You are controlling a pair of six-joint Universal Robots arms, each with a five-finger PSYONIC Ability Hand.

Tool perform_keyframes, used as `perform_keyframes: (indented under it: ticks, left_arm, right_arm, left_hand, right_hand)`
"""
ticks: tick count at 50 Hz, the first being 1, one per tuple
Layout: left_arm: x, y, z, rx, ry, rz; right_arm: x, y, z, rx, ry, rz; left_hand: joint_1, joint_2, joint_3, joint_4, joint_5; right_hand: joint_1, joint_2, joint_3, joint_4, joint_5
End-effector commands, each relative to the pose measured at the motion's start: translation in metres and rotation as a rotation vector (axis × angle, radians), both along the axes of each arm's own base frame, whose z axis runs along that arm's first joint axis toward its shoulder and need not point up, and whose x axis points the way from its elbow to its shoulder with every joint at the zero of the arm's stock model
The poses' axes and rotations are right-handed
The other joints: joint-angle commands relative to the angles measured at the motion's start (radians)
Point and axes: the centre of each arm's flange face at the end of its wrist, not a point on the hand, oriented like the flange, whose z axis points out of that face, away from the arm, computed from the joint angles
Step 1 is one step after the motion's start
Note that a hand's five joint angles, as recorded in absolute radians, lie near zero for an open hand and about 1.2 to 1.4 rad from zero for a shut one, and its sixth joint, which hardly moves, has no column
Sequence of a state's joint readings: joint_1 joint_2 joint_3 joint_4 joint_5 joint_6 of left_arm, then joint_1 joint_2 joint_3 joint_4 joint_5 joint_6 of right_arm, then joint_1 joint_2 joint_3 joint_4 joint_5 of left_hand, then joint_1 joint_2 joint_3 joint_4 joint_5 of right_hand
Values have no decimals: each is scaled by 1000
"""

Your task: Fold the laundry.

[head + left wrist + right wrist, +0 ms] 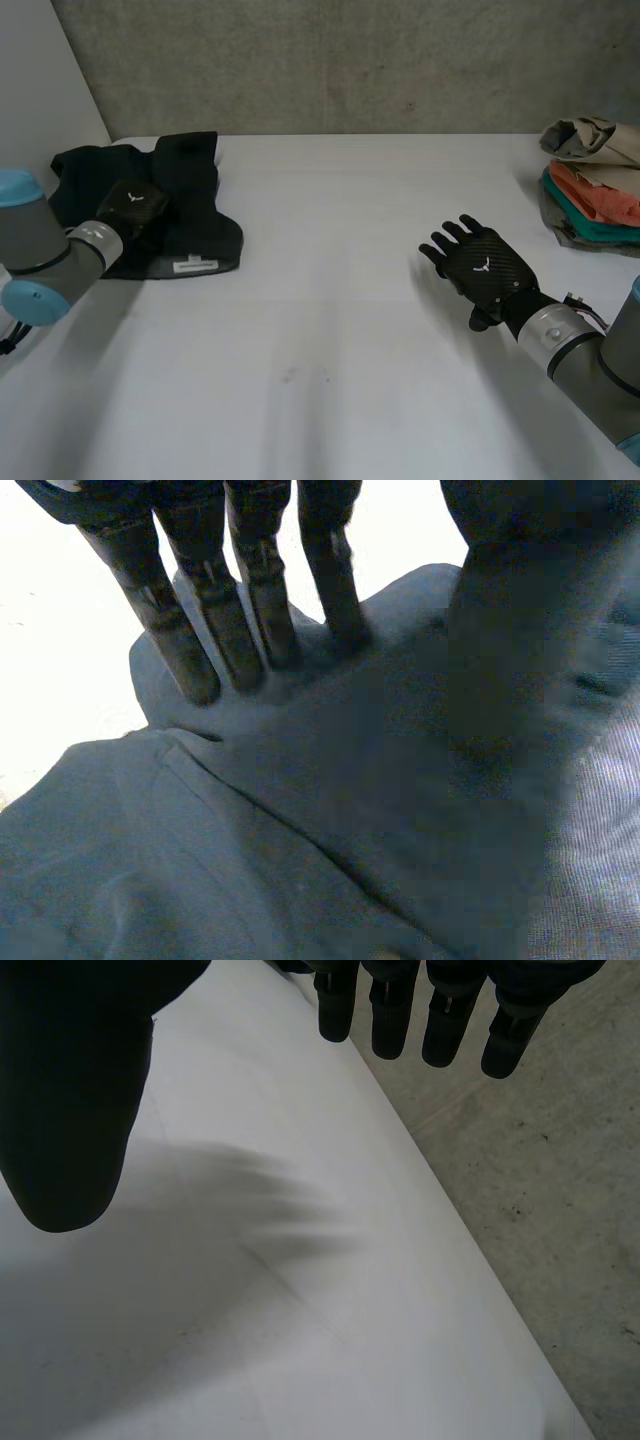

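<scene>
My left hand (135,208) lies on the black garment (195,190). From its wrist camera I see the fingers (255,600) straight and close together, tips pressed down into the dark cloth (300,830), with the thumb (510,630) held apart and also down on the fabric. Nothing is pinched. The fingertips land near one edge of the cloth, with white table showing just past them, and a crease runs across the fabric under the palm.

On the head camera the garment sits crumpled at the table's far left, close to the wall (350,60). A small white label (195,265) shows on its near edge.

My right hand (485,265) is well apart from it, over bare table (330,300) on the right side. It is palm down with the fingers spread and straight, holding nothing. Its wrist camera shows the fingers (390,1020) and thumb (70,1090) above the white tabletop (250,1310), with grey floor (540,1210) beyond the table edge.

At the far right edge I see a pile (595,185) of clothes: beige on top, then orange, then teal, with grey beneath.
</scene>
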State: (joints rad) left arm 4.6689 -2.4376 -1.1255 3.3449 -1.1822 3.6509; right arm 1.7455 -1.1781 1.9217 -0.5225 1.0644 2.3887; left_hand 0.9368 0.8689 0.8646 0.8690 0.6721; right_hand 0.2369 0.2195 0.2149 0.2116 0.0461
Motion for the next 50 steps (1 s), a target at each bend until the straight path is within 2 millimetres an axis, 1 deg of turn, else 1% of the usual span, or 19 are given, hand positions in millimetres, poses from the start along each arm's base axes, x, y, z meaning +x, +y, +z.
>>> perform_keyframes:
  ticks: [1,2,6,7,8,10,11,14,15,20,26,28,31,33,37,39,41,45,50]
  left_arm:
    - [-19,-11,0,-66,6,-31]
    - [-24,-10,4,-81,13,-36]
    - [-49,3,56,-194,61,-67]
    - [-62,17,77,-211,100,-86]
    - [-68,25,84,-211,122,-98]
    - [-83,42,93,-201,162,-129]
    - [-99,62,101,-184,201,-166]
    - [-123,94,110,-153,255,-228]
    - [-136,115,116,-132,291,-262]
    - [-176,166,110,-52,365,-316]
    - [-224,198,66,8,365,-344]
    - [-236,204,49,25,351,-352]
    - [-239,205,49,26,348,-349]
    - [-237,205,56,19,353,-348]
    - [-228,210,92,-33,387,-352]
    - [-212,204,115,-76,406,-325]
    - [-195,192,128,-106,408,-284]
    - [-143,149,150,-199,345,-157]
    - [-104,104,125,-199,197,-85]
  right_arm:
    - [-1,-1,1,-4,-1,-6]
    - [0,-2,3,-12,-2,-6]
    - [-2,-5,13,-33,-9,-29]
    - [-3,-8,21,-55,-15,-51]
    - [-4,-8,25,-63,-18,-63]
    - [-6,-9,34,-79,-22,-89]
    - [-7,-10,42,-85,-29,-109]
    - [-9,-10,56,-78,-51,-132]
    - [-9,-10,63,-58,-79,-142]
    - [-8,-13,76,55,-209,-167]
    - [-7,-16,84,203,-341,-191]
    - [-6,-19,77,272,-361,-205]
    - [-6,-21,69,325,-356,-223]
    - [-7,-22,69,334,-351,-230]
    - [-12,-24,70,349,-351,-249]
    - [-13,-23,71,368,-345,-256]
    - [-13,-19,70,396,-334,-257]
    - [-13,-8,68,458,-286,-251]
    - [-6,3,61,473,-251,-225]
  left_hand:
    - [459,527,532,527,550]
    - [459,527,532,527,550]
    - [459,527,532,527,550]
    - [459,527,532,527,550]
    - [459,527,532,527,550]
    - [459,527,532,527,550]
    - [459,527,532,527,550]
    - [459,527,532,527,550]
    - [459,527,532,527,550]
    - [459,527,532,527,550]
    - [459,527,532,527,550]
    - [136,204,208,204,226]
    - [-361,-293,-289,-293,-271]
    - [-374,-306,-302,-306,-284]
    - [-392,-324,-319,-324,-301]
    - [-406,-338,-334,-338,-316]
    - [-406,-338,-334,-338,-316]
    - [-433,-365,-360,-365,-342]
    - [-450,-382,-378,-382,-360]
  right_hand:
    - [-62,-45,-40,-37,-46]
    - [-62,-45,-40,-37,-46]
    - [-62,-45,-40,-37,-46]
    - [-62,-45,-40,-37,-46]
    - [-62,-45,-40,-37,-46]
    - [-62,-45,-40,-37,-46]
    - [-62,-45,-40,-37,-46]
    - [-62,-45,-40,-37,-46]
    - [-62,-45,-40,-37,-46]
    - [-62,-45,-40,-37,-46]
    - [-62,-45,-40,-37,-46]
    - [-62,-45,-40,-37,-46]
    - [-62,-45,-40,-37,-46]
    - [-62,-45,-40,-37,-46]
    - [-62,-45,-40,-37,-46]
    - [-62,-45,-40,-37,-46]
    - [-62,-45,-40,-37,-46]
    - [-62,-45,-40,-37,-46]
    - [-62,-45,-40,-37,-46]
